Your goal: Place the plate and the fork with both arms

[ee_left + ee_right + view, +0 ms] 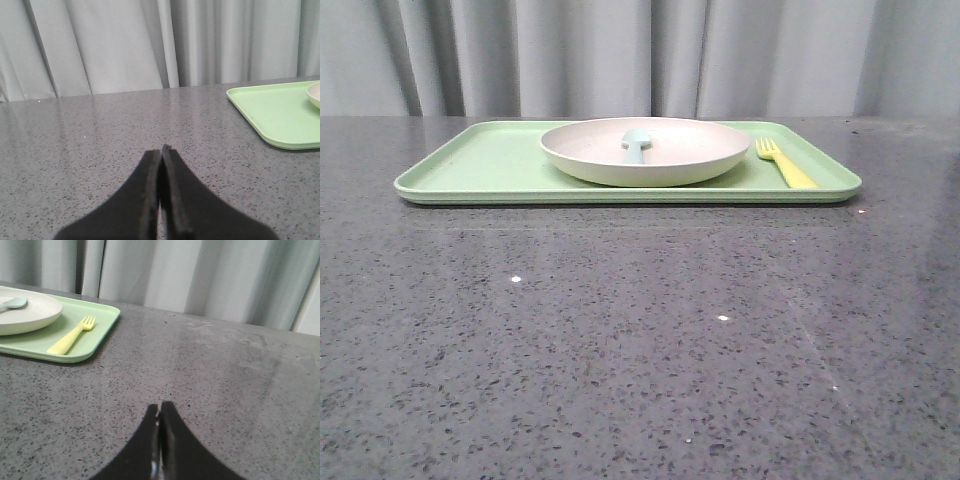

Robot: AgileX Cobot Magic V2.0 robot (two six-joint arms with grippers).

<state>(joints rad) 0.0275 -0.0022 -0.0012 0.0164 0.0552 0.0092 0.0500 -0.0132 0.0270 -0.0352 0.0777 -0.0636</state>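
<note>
Front view shows you the plate (pixel 645 152) on the green tray (pixel 470 170), the fork (pixel 784 164) just beside it. Both claws, left (pixel 161 150) and right (pixel 160 407), are closed and hold nothing.

A dark grey speckled counter (pixel 210 370) fills most of the scene, with pale grey curtains (pixel 200 275) hanging behind it. The right arm's black pincer (pixel 159 412) hovers over bare counter, its two pointed fingers (pixel 172 440) pressed together, holding nothing. Well apart from it, a flat light-green tray (pixel 102 332) lies on the counter. On the tray sits a cream plate (pixel 30 315), partly cut off at the edge, with a pale blue-green spoon (pixel 12 303) resting inside. A yellow fork (pixel 72 335) lies flat on the tray just beside the plate.
</note>
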